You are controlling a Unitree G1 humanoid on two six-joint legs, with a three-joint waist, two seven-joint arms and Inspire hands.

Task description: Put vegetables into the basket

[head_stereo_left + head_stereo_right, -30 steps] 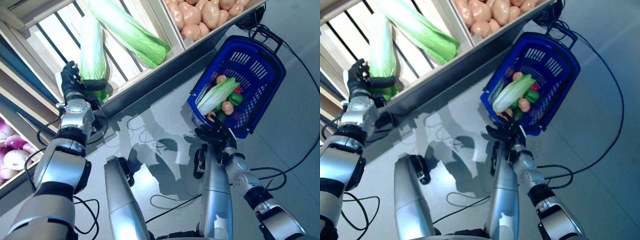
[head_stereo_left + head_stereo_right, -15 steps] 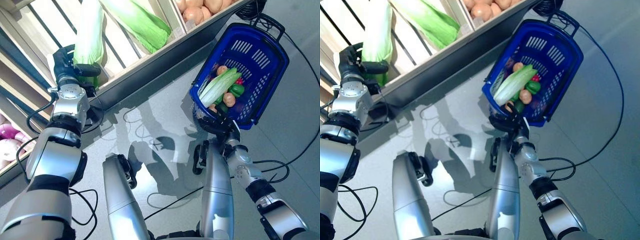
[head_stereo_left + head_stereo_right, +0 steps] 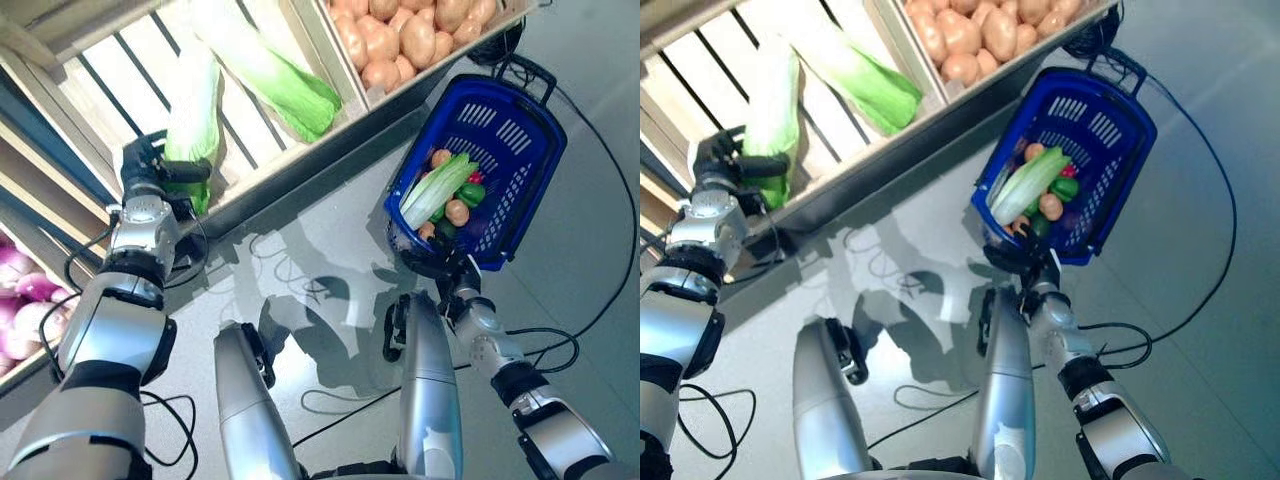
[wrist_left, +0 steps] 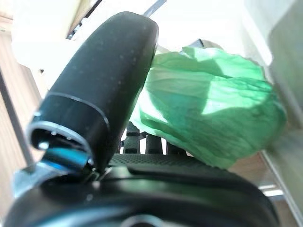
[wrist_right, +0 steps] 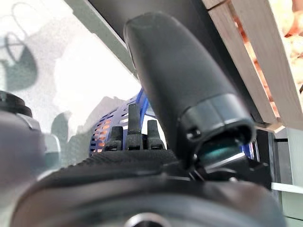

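Observation:
My left hand (image 3: 148, 188) is up at the wooden crate, shut on the green leafy end of a long napa cabbage (image 3: 192, 105). Its thumb (image 4: 99, 80) lies across the leaves (image 4: 208, 104) in the left wrist view. My right hand (image 3: 443, 268) is open at the near rim of the blue plastic basket (image 3: 505, 125), and its fingers hook over the blue mesh (image 5: 102, 135). Inside the basket lie another cabbage (image 3: 437, 188), a potato, a green pepper and other small vegetables.
A second napa cabbage (image 3: 268, 68) lies in the same slatted crate (image 3: 110, 75). The crate to its right is full of potatoes (image 3: 405, 35). Purple onions (image 3: 25, 305) fill a lower bin at the far left. The shelf's dark front edge runs between crate and basket.
The view has shifted only slightly. Both hands keep their places, the left on the cabbage's end and the right at the basket's rim.

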